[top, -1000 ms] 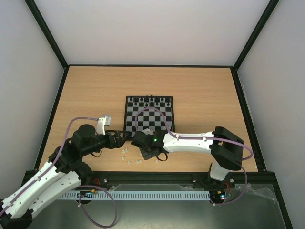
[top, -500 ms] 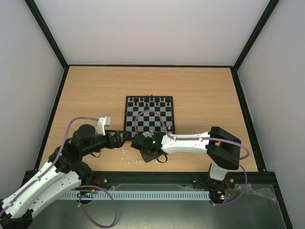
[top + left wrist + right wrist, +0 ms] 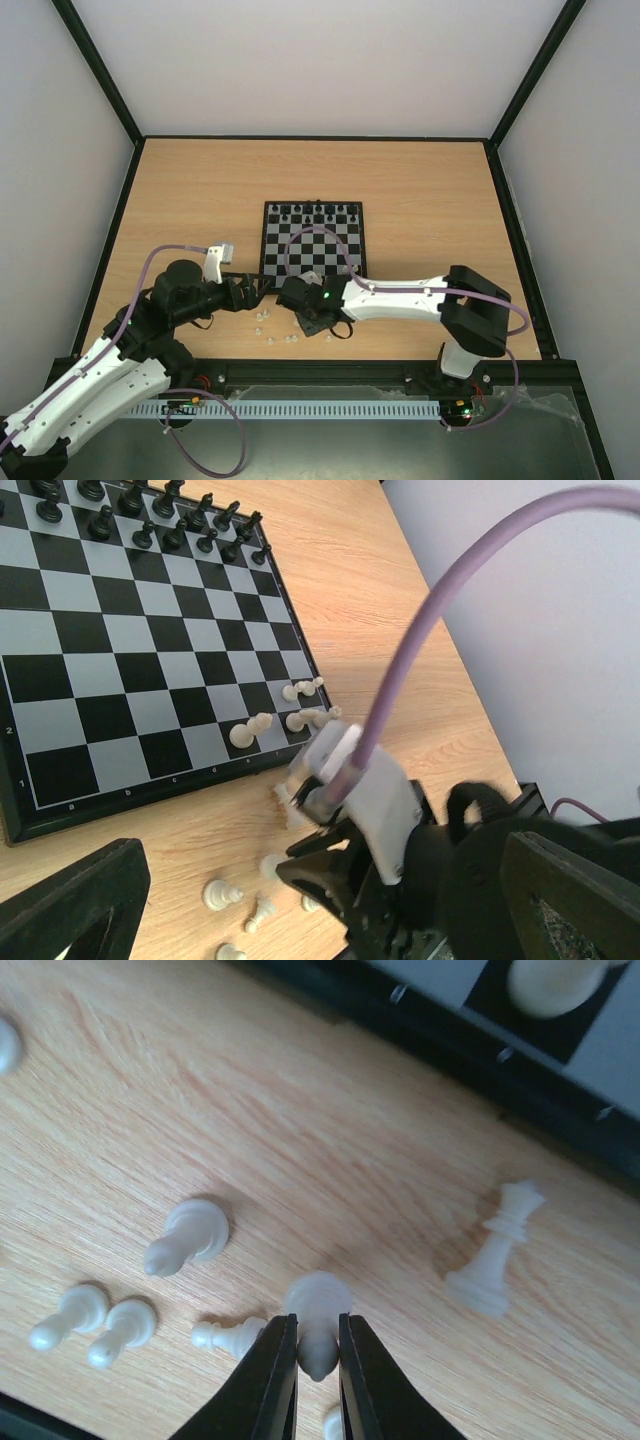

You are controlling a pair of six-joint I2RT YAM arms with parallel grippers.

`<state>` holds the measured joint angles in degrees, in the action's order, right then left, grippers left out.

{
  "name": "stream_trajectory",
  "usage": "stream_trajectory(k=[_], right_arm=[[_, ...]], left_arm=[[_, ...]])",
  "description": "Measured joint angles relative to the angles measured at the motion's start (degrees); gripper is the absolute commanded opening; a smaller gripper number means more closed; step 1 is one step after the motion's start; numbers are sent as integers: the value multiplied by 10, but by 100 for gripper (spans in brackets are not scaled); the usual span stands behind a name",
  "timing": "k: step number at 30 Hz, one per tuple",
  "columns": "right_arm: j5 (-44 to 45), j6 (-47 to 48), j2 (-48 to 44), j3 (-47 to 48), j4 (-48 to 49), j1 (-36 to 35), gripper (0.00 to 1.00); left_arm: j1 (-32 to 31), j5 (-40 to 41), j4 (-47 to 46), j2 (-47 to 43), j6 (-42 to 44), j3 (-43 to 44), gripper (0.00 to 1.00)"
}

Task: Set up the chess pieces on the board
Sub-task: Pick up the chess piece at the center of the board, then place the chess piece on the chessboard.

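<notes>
We hold one white piece (image 3: 318, 1305) pinched in our right gripper (image 3: 318, 1365), just off the board's (image 3: 120, 630) near edge, while our left gripper (image 3: 244, 294) hangs wide and empty beside that edge. Black pieces (image 3: 150, 520) fill the board's far rows, but only a few white pieces (image 3: 250, 730) stand at its near corner. The rest lie loose off that edge, so most of the job remains.

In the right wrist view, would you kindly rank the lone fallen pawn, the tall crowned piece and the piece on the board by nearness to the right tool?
1. Lone fallen pawn, beside the right tool, left in view.
2. Tall crowned piece, off to the right.
3. Piece on the board, top right.
</notes>
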<state>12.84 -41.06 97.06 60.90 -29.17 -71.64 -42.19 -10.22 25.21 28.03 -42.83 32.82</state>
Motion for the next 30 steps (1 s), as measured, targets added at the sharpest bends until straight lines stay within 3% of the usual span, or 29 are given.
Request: stream_trajectory(k=[10,20,30], right_arm=[[8,35,-105,-2,-15,103,14],[-4,95,-48,34,-21,192,14],[-26,122,0,43,-12,200,14]], left_arm=[[0,0,-5,18,2,0,99],[0,0,-20,45,8,0,99],[0,0,-23,56,14,0,99]])
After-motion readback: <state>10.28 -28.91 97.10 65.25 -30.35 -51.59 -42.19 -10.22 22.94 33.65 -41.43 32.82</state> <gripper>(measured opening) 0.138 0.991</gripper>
